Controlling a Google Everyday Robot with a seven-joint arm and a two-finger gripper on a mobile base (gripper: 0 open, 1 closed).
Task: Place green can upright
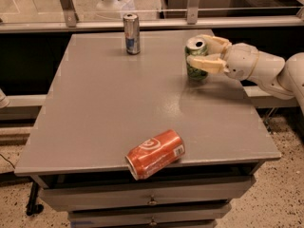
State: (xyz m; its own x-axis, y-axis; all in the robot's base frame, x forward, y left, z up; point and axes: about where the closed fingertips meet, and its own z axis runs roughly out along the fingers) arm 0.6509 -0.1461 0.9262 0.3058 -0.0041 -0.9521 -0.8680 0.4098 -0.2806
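Note:
The green can stands upright near the right back part of the grey table, its silver top facing up. Its base looks to be at the table surface or just above it; I cannot tell which. My gripper reaches in from the right on a white arm. It is shut on the green can, with one pale finger across the can's front and the other behind its top rim.
An orange-red can with a white swirl lies on its side at the table's front edge, partly overhanging. A slim silver-and-blue can stands upright at the back. Drawers sit under the table. A glass rail runs behind it.

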